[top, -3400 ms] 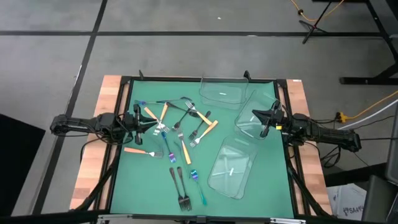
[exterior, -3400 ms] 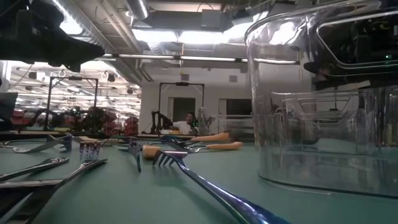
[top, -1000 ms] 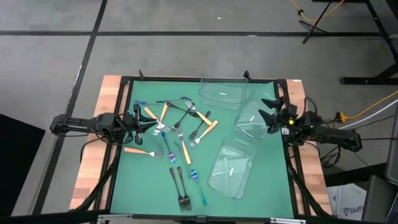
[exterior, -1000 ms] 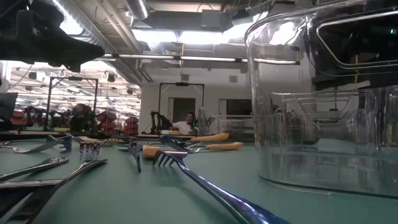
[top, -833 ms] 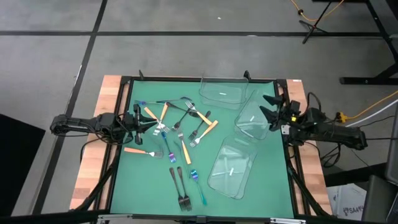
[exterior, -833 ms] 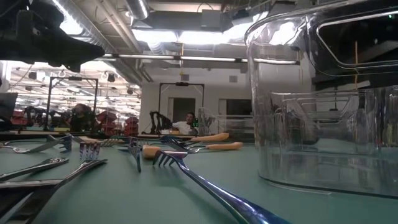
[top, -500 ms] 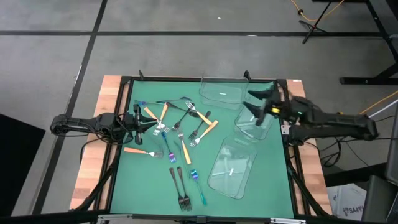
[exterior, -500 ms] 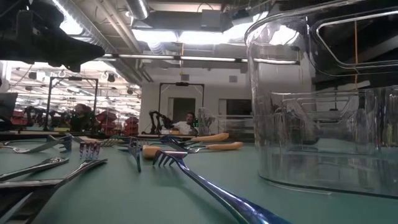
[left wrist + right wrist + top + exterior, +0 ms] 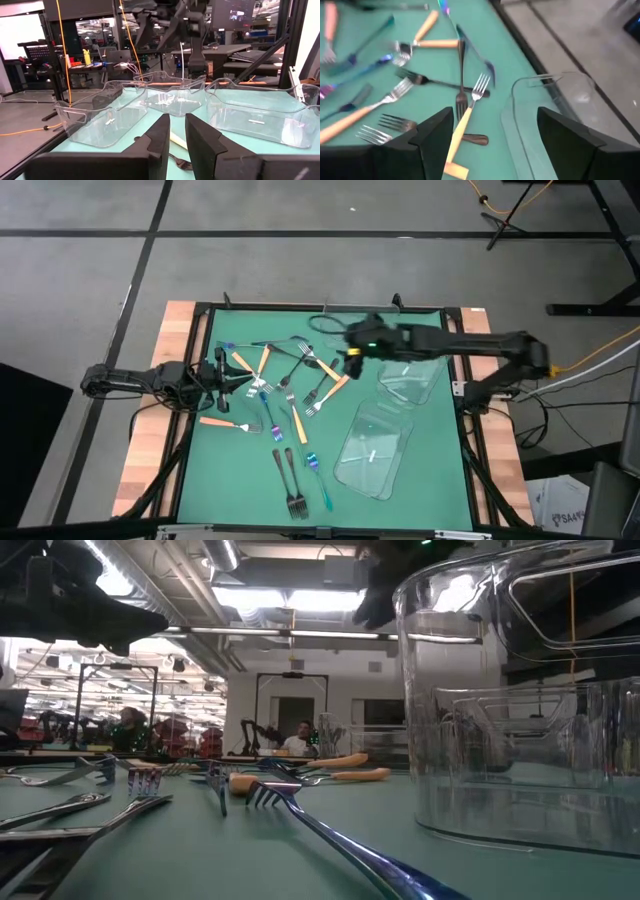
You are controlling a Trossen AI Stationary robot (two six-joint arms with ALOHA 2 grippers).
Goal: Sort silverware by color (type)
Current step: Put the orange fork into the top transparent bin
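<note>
- Now out over the middle of the tabletop (image 9: 225,480): right claw (image 9: 352,358), swung in from the right-hand edge beside the trays, fingers spread wide, nothing between them.
- In the right wrist view, directly ahead of those spread fingers (image 9: 432,142): an orange-handled fork (image 9: 462,125) lying across a dark fork (image 9: 461,80), both flat on the green mat.
- Probably means the pick phase beginning, with that orange-handled fork the likely first target; no grasp yet.
- No change at the left side: left claw (image 9: 232,377) well above the table at the left side of the heap, fingers nearly together with a narrow gap, holding nothing visible.
- Counted near to far, starting at the front edge: two dark forks (image 9: 290,480) side by side, one blue-teal fork (image 9: 322,490) just beside them.
- Farther in, the main heap of silverware (image 9: 285,385): roughly six orange-handled, three or four more dark, three or so more blue-teal; exact totals impossible to fix where pieces overlap.
- About fifteen forks altogether, all loose on the mat, none sorted.
- On the right and at the back: three clear trays, nearest (image 9: 372,452), middle (image 9: 410,380), farthest (image 9: 358,330), no fork in any.
- Sorting therefore barely under way.
</note>
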